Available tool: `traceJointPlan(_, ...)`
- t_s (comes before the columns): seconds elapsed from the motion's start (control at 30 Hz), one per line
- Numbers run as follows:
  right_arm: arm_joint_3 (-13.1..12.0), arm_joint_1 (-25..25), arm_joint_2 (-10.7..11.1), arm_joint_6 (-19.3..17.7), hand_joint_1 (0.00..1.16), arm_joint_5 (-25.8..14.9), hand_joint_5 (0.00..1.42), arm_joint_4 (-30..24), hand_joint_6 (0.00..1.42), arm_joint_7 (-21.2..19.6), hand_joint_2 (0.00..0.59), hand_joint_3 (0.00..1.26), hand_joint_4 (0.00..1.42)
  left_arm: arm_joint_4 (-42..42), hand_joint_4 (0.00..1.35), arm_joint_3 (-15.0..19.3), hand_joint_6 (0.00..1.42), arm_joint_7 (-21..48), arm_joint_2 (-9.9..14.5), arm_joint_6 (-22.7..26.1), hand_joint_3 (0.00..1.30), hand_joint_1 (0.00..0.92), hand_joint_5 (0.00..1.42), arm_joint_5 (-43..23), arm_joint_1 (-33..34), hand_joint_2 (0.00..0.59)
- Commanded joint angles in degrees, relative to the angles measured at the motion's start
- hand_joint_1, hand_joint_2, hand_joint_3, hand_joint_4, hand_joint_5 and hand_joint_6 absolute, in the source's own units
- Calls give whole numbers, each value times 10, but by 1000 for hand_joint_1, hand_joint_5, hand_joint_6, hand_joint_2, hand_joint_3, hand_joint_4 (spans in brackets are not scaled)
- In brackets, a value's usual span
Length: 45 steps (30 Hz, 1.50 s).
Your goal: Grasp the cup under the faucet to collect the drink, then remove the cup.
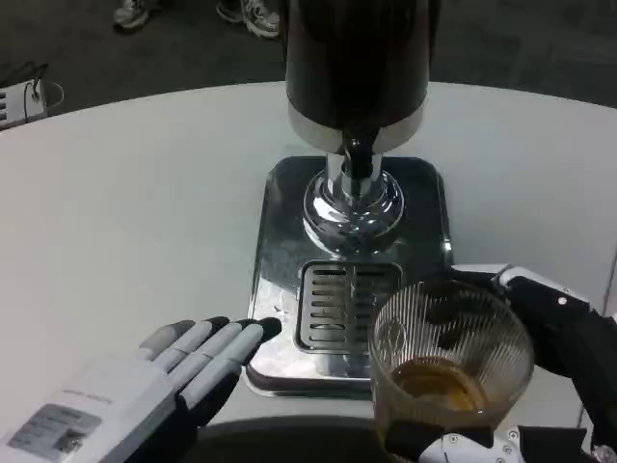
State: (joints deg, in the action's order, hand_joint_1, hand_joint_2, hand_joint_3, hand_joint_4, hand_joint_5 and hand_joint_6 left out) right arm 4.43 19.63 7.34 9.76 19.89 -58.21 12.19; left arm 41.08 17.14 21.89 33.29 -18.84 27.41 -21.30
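The ribbed clear glass cup (451, 365) stands upright, mouth up, amber drink in its bottom, just off the front right corner of the shiny steel drip tray (280, 280). The right hand (540, 386) grips it, black fingers (472, 282) wrapped around its far side. The left hand (164, 386) hovers in the air, fingers released, tips higher than the tray's edge.

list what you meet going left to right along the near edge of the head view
left hand with white back and grey fingers → slotted metal drip grate → ribbed clear glass cup holding amber drink, held by the black-fingered right hand
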Motion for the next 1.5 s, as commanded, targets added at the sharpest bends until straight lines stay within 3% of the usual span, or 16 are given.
traceJointPlan(0.03,3,3,-5,-27,955,0,1385,-18,1424,-9,214,1008,1238,4,0,5,0,8,4,-2,0,0,0,-5,-7,54)
traceJointPlan(1.5,1,0,-10,-20,948,-2,1410,-18,1424,-10,224,1018,1238,-3,0,6,0,15,8,0,0,0,0,-15,-1,54)
